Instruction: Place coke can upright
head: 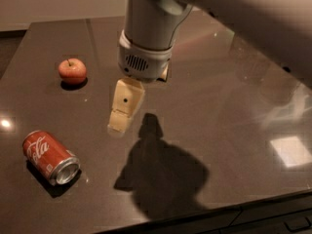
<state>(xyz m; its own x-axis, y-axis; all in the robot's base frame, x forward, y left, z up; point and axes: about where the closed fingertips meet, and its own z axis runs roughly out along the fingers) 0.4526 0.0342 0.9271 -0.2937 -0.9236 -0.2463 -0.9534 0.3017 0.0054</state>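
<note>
The coke can (48, 157) is red with white script and lies on its side near the front left of the dark table (229, 111), its silver end facing front right. My gripper (120, 124) is cream-coloured and hangs from the grey wrist (146, 38) above the table's middle. It is to the right of the can and further back, apart from it, and holds nothing that I can see.
A red apple (72, 70) sits at the back left. The arm's shadow (161, 174) falls on the table in front of the gripper. The table's front edge (234, 206) runs along the bottom right. A bright reflection (291, 151) lies at the right.
</note>
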